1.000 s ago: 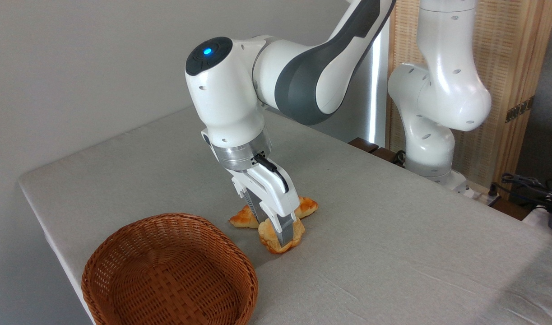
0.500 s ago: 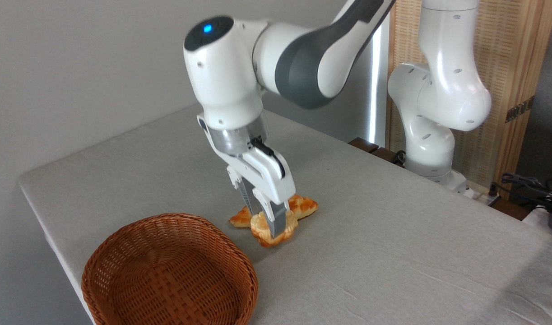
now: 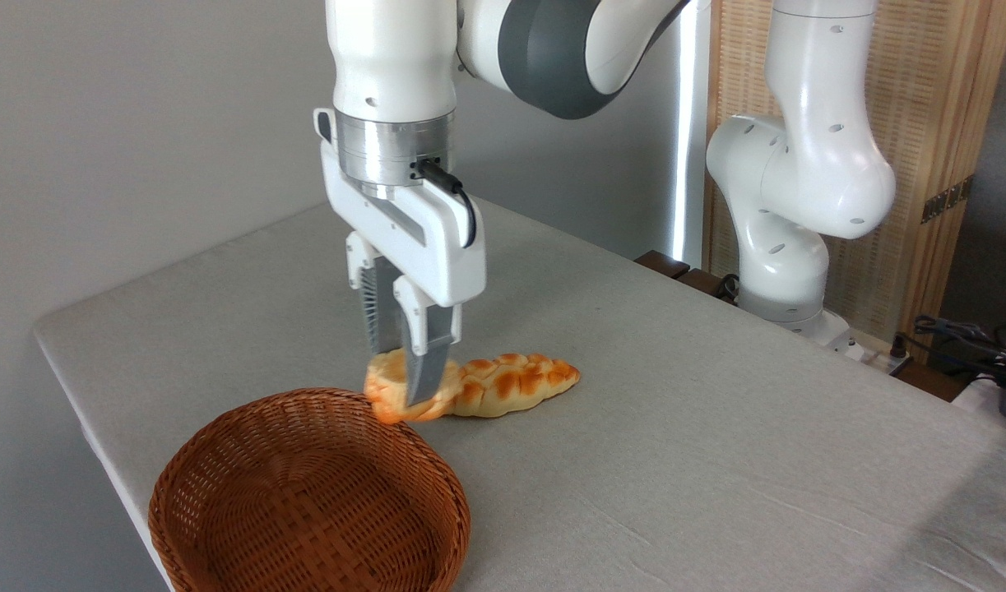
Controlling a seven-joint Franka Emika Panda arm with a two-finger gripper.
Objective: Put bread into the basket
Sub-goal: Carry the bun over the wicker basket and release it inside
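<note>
The pincer (image 3: pixel 416 386) is clenched on the bread (image 3: pixel 391 390), one finger down its near face and the other behind it, and the bun hangs clear of the bench (image 3: pixel 716 460), just past the far rim of the basket (image 3: pixel 305 493). In this view it overlaps the left end of the braided loaf (image 3: pixel 511 382), which lies flat on the cloth to its right; whether the two touch cannot be told, though the bun looks to be above the loaf's level.

The step in hand, as I judge it, is the carry: bring the bun toward the near left until it sits over the middle of the basket's bowl, then lower and let go. To do this well:

- Keep the height while crossing the rim. The bun's underside looks only slightly higher than the woven edge (a brush against it could twist the bun in the grip).
- Travel level and steadily. The bun is soft and held across its middle, so a jerk may let it pivot between the fingers.
- Aim for the centre, not the far wall. The basket is far wider than the bun, so there is room to spare.
- Lower into the bowl before releasing, so the bun does not bounce out.
- Open fully and rise straight up, to avoid dragging the bun along.
</note>
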